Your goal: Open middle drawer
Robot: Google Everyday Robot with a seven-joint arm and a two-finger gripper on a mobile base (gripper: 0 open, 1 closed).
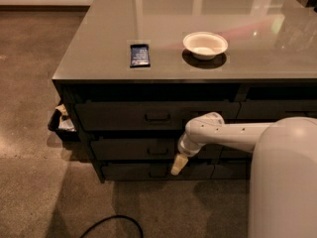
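The middle drawer (129, 149) is the dark flat front between a taller drawer (124, 115) above and a slimmer one (133, 171) below. It looks flush with the others, and its small bar handle (157, 151) sits at its centre. My white arm (233, 133) reaches in from the right. My gripper (178, 165) hangs pointing down in front of the drawers, just right of and slightly below the middle drawer's handle, not touching it. Its cream tip overlaps the line between the middle and bottom drawers.
On the grey counter top (99, 58) lie a dark blue packet (139, 55) and a white bowl (205, 44). A black bin with rubbish (62, 123) stands at the cabinet's left side. A black cable (116, 223) lies on the floor. More drawers (277, 108) are to the right.
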